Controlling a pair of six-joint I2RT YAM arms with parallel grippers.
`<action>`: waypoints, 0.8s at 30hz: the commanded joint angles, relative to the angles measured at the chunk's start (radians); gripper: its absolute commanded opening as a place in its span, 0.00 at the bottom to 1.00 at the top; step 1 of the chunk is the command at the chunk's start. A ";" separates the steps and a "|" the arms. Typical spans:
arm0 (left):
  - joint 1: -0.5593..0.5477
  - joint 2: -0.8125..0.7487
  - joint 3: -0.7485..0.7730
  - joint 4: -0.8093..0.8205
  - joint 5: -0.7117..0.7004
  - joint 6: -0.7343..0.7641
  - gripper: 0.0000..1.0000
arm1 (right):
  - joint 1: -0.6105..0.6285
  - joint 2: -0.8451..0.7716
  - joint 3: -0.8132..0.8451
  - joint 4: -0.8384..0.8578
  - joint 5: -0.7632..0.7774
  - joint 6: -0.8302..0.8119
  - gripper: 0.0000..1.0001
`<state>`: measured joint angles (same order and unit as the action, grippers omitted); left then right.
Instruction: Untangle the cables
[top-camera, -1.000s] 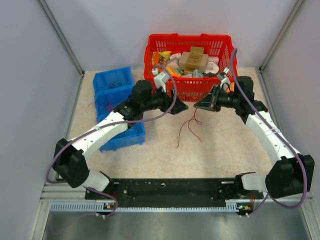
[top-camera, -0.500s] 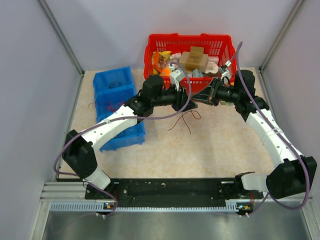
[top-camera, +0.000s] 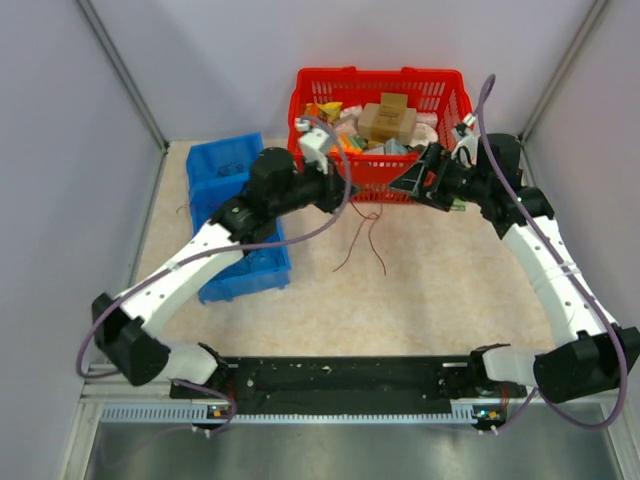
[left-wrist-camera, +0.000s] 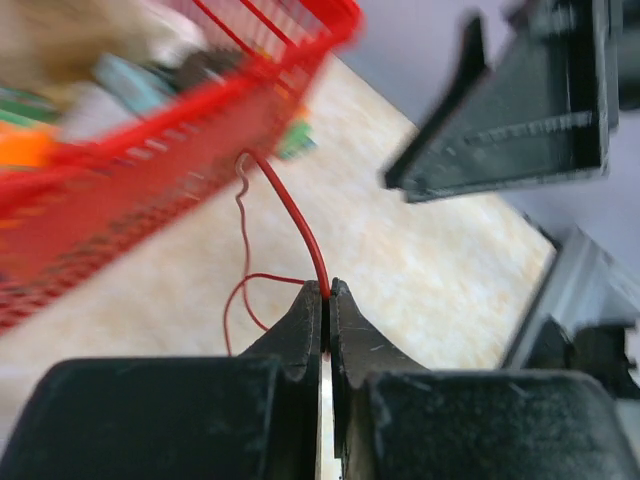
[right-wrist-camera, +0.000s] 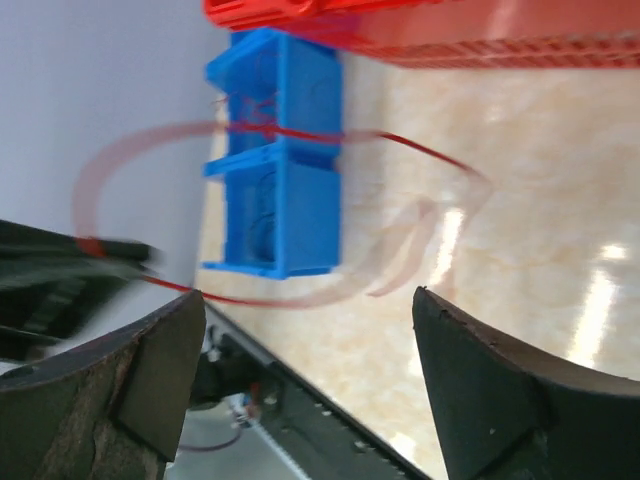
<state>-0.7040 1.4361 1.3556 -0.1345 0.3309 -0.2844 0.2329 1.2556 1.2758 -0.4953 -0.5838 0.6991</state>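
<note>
Left pincer (left-wrist-camera: 326, 292) tight on the cables (left-wrist-camera: 298, 222), strand between its tips.

- In the top view we are seeing bright, even light from above; faint, soft shadows are lying on the table (top-camera: 430, 290).
- In the left wrist view the red basket (left-wrist-camera: 150, 120) is smearing with blur, while the cables (left-wrist-camera: 295, 215) are looking sharp.
- In the right wrist view the cables are streaking into pale ghosts; glare is shining on the table.

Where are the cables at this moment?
In the top view, the cables hang at mid-table in front of the basket, pinched by the left gripper.
</note>
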 joint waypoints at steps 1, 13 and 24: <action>0.095 -0.201 0.002 0.024 -0.321 -0.002 0.00 | -0.023 -0.048 0.096 -0.224 0.237 -0.214 0.84; 0.414 -0.022 0.296 0.018 -0.615 -0.042 0.00 | -0.043 -0.041 0.095 -0.255 0.168 -0.205 0.81; 0.486 0.081 0.383 -0.034 -0.727 -0.041 0.00 | -0.047 -0.030 0.119 -0.290 0.183 -0.224 0.81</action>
<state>-0.2192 1.5742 1.6924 -0.1825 -0.3321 -0.3141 0.1936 1.2255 1.3445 -0.7750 -0.4179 0.4969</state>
